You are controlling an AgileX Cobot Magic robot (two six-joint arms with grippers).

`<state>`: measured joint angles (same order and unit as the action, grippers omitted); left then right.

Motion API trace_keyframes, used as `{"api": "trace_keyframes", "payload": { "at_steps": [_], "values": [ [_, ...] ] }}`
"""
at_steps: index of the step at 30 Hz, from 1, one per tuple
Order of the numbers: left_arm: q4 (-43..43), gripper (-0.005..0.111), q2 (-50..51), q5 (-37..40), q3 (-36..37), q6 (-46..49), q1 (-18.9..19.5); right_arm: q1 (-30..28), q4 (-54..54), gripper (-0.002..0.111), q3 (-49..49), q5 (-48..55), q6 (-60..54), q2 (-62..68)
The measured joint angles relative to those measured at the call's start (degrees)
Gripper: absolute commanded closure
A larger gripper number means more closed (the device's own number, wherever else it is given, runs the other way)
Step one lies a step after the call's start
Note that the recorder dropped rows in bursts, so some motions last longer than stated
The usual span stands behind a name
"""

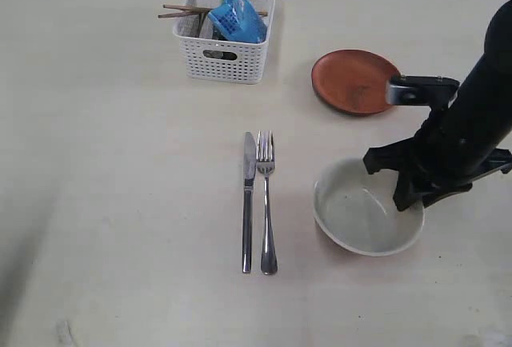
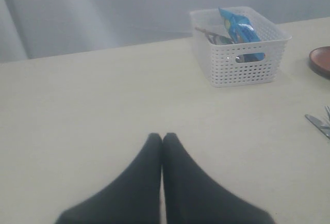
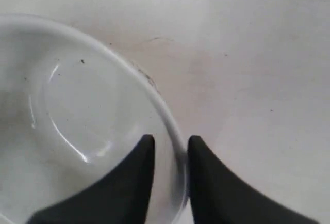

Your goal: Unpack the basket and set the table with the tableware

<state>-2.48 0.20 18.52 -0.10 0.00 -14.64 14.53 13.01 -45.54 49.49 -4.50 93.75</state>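
Pale bowl (image 1: 360, 215) on table (image 1: 120, 163) — right gripper (image 3: 169, 141) astride rim (image 3: 164, 109), unclenched; left gripper (image 2: 162, 136) clenched, empty.

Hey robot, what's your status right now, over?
Left gripper shut, idle. Right gripper astride bowl rim, jaws slightly apart. Basket holds chopsticks, blue packet. Nothing blocking.

1. Blue snack packet (image 1: 238, 11) with white print, standing upright and leaning a little, at the far side, just left of centre.
2. Plain grey backdrop (image 2: 103, 12) beyond the far edge.
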Motion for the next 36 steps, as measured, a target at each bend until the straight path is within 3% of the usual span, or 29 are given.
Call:
{"api": "trace_keyframes", "payload": {
  "at_steps": [2, 8, 19, 25, 36],
  "values": [
    [0.0, 0.107, 0.0, 0.0, 0.0, 0.0, 0.0, 0.0, -0.12, 0.06, 0.1, 0.0, 0.0, 0.0],
    [0.0, 0.107, 0.0, 0.0, 0.0, 0.0, 0.0, 0.0, -0.24, 0.06, -0.62, 2.46, 0.0, -0.65],
    [0.0, 0.107, 0.0, 0.0, 0.0, 0.0, 0.0, 1.32, 0.76, 0.06, -17.37, 7.26, 5.19, -5.54],
    [0.0, 0.107, 0.0, 0.0, 0.0, 0.0, 0.0, 7.73, 1.33, 0.048, -30.4, 2.41, 11.87, -0.9],
    [0.0, 0.107, 0.0, 0.0, 0.0, 0.0, 0.0, 14.31, 1.65, 0.048, -63.29, 1.35, 17.69, 25.86]
  ]
}}
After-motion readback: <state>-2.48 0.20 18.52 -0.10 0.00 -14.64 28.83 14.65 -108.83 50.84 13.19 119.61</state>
